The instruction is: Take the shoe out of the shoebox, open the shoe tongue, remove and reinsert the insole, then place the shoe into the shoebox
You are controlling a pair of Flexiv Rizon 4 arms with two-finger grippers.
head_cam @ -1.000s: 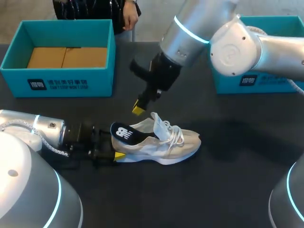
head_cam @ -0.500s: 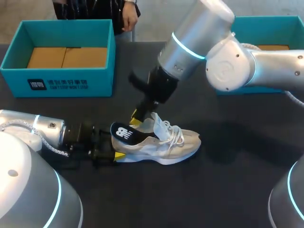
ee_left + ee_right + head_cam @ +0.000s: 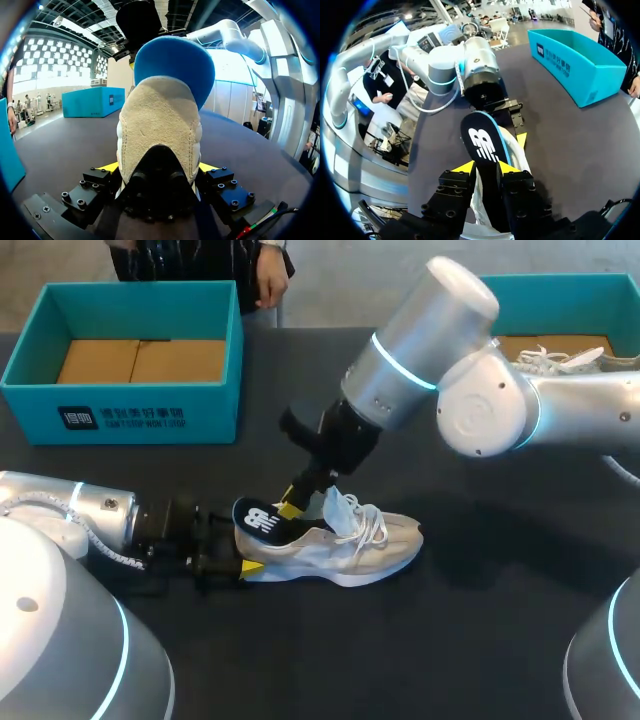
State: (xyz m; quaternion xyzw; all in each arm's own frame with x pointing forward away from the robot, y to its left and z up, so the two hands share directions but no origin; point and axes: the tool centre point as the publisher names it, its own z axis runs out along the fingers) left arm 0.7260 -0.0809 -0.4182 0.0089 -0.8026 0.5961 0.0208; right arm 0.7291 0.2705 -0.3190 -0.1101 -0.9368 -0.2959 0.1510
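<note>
Near the middle of the table [image 3: 500,640], your left gripper [image 3: 157,167] clamps the heel of the shoe [image 3: 345,545] from both sides. Your right gripper [image 3: 485,167] pinches the insole [image 3: 482,140], which juts up from the shoe's opening.

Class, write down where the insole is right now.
In the head view, left of centre, the insole sticks up from the heel of the shoe, gripped by the right tool.

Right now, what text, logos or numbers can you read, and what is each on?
Left box: dark label on front wall, too small to read.
Right box: small label, unreadable.
Insole: white logo mark, no words.
No numbers seen.
</note>
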